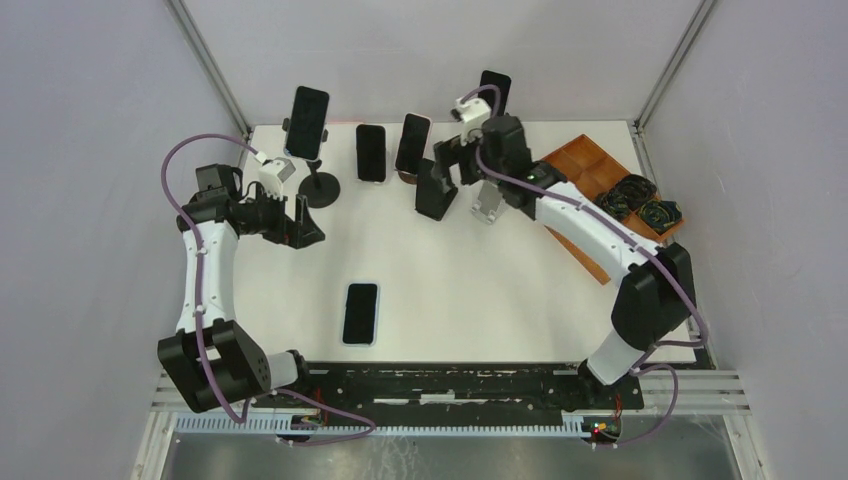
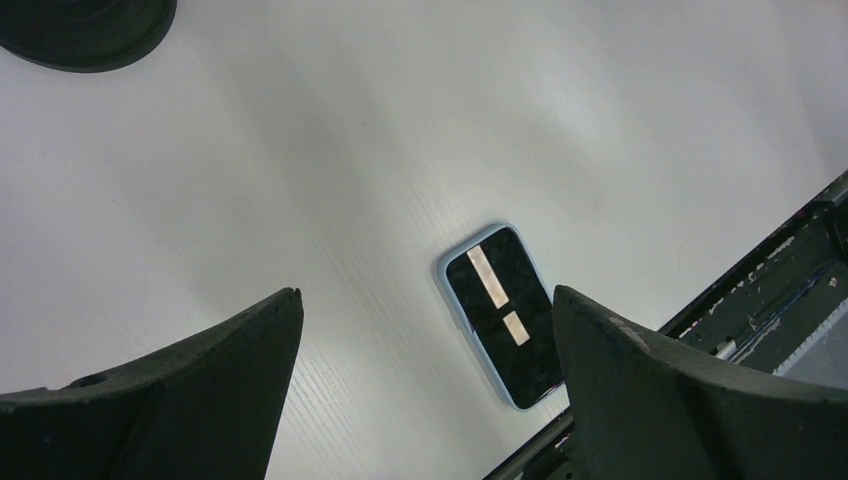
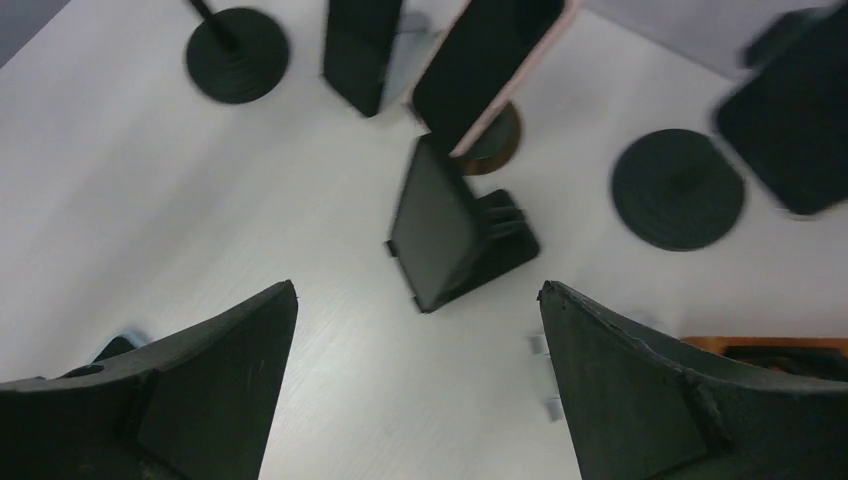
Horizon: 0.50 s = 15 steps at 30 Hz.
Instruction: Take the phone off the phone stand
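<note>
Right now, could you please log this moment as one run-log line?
left gripper open, empty | right gripper open, facing phone on black stand | blue-cased phone flat on table | removal pending

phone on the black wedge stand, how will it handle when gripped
The phone is a flat slab, likely rigid. Its smooth dark face looks slippery, so it may slide in the open right pincer. The stand is small and apparently loose on the table, so it could drag or tip along.
</note>
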Each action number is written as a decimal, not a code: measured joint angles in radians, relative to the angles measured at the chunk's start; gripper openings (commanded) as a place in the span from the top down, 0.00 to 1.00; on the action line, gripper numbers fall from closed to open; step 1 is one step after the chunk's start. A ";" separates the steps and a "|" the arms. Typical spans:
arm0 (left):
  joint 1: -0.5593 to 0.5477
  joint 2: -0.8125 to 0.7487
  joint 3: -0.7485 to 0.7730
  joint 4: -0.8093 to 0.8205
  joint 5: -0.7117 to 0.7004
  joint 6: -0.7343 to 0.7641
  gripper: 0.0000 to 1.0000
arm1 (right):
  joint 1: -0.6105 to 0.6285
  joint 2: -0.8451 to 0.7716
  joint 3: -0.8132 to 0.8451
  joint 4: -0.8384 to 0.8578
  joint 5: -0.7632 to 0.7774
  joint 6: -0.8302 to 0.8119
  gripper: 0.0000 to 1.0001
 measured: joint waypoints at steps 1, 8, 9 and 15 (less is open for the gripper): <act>0.000 0.000 0.000 0.000 0.000 0.000 0.00 | -0.039 -0.001 0.000 0.012 -0.011 -0.005 0.02; 0.000 0.000 0.001 0.000 0.003 0.000 0.00 | -0.159 0.123 0.079 0.028 -0.126 -0.099 0.17; 0.000 0.000 0.002 -0.001 0.003 0.000 0.00 | -0.154 0.159 0.103 0.028 -0.145 -0.113 0.18; 0.000 0.000 0.015 -0.008 0.003 0.000 0.00 | -0.143 0.286 0.129 0.027 -0.228 -0.155 0.21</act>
